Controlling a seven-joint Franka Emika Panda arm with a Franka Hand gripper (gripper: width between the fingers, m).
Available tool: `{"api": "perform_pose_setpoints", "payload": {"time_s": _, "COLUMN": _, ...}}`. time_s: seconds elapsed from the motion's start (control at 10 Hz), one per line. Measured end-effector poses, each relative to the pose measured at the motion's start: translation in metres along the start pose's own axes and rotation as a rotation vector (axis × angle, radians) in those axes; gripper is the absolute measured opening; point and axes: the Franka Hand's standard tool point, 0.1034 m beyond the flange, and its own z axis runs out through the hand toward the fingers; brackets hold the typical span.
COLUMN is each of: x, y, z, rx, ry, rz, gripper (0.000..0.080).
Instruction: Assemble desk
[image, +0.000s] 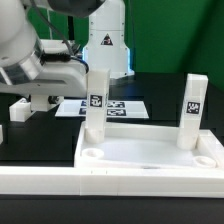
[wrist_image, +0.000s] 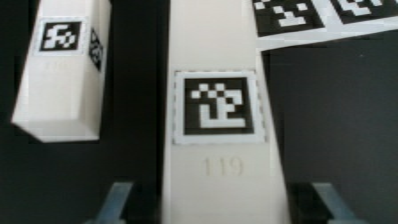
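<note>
The desk top (image: 150, 155), a white tray with a raised rim, lies at the front. Two white tagged legs stand upright in its far corner sockets, one (image: 95, 105) toward the exterior view's left and one (image: 192, 108) toward its right. My gripper (image: 28, 100) is low over the black table at the exterior view's left. In the wrist view a third leg (wrist_image: 217, 110) is held up off the table, running lengthwise between my fingers (wrist_image: 121, 200). The gripper (wrist_image: 222, 200) is closed on that leg. A fourth leg (wrist_image: 63, 70) lies beside it.
The marker board (image: 120, 107) lies flat behind the desk top and shows in the wrist view's corner (wrist_image: 329, 20). A long low white rail (image: 40, 180) runs along the front edge. A white robot base (image: 105, 45) stands at the back.
</note>
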Motion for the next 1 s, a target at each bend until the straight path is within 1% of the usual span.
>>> {"api": "perform_pose_setpoints", "payload": {"time_s": 0.1, "x": 0.003, "y": 0.003, "z": 0.001, "rx": -0.003, "ry": 0.022, "rz": 0.004, "gripper": 0.0290}}
{"api": "perform_pose_setpoints", "payload": {"time_s": 0.2, "x": 0.002, "y": 0.004, "z": 0.002, "rx": -0.002, "ry": 0.019, "rz": 0.006, "gripper": 0.0290}}
{"api": "perform_pose_setpoints", "payload": {"time_s": 0.3, "x": 0.005, "y": 0.005, "z": 0.000, "rx": -0.006, "ry": 0.033, "rz": 0.004, "gripper": 0.0290}}
{"api": "perform_pose_setpoints", "payload": {"time_s": 0.4, "x": 0.012, "y": 0.005, "z": -0.013, "rx": -0.018, "ry": 0.115, "rz": -0.015, "gripper": 0.0290}}
{"api": "perform_pose_setpoints", "payload": {"time_s": 0.5, "x": 0.013, "y": 0.006, "z": -0.023, "rx": -0.019, "ry": 0.178, "rz": -0.020, "gripper": 0.0290}}
{"api": "perform_pose_setpoints", "payload": {"time_s": 0.6, "x": 0.016, "y": 0.008, "z": -0.028, "rx": -0.028, "ry": 0.268, "rz": -0.024, "gripper": 0.0290}}
{"api": "perform_pose_setpoints", "payload": {"time_s": 0.7, "x": 0.016, "y": 0.009, "z": -0.031, "rx": -0.038, "ry": 0.355, "rz": -0.034, "gripper": 0.0290}}
{"api": "perform_pose_setpoints", "payload": {"time_s": 0.8, "x": 0.016, "y": 0.011, "z": -0.036, "rx": -0.042, "ry": 0.408, "rz": -0.045, "gripper": 0.0290}}
{"api": "perform_pose_setpoints", "payload": {"time_s": 0.9, "x": 0.019, "y": 0.012, "z": -0.049, "rx": -0.052, "ry": 0.498, "rz": -0.054, "gripper": 0.0290}}
{"api": "perform_pose_setpoints", "payload": {"time_s": 1.0, "x": 0.019, "y": 0.010, "z": -0.060, "rx": -0.050, "ry": 0.567, "rz": -0.048, "gripper": 0.0290}}
